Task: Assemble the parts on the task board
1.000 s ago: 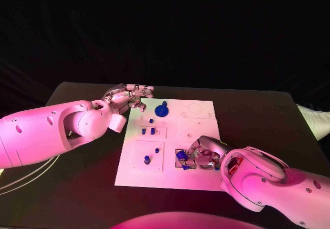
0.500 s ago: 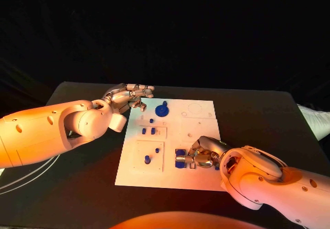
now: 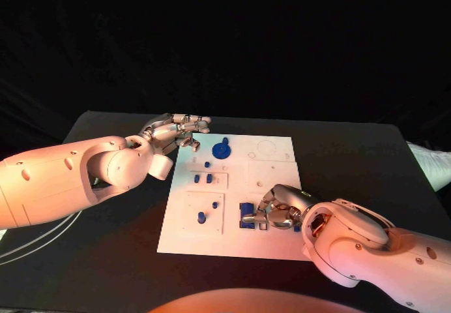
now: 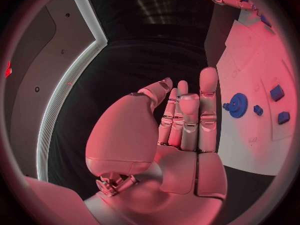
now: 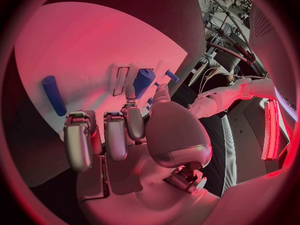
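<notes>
Looks like a robotics lab or demo booth, not anyone's home. There's a black table (image 3: 357,156) with dark drape hung behind it, and a white task board (image 3: 272,169) lying flat under the right hand (image 3: 278,210). Off behind the left hand (image 4: 181,130) there's a curved grey wall panel (image 4: 44,80) edged with a light strip (image 4: 69,85).

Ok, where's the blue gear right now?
In the head view the blue gear sits on the far part of the task board, toward its left side, just right of the left hand, whose fingers do not touch it.
</notes>
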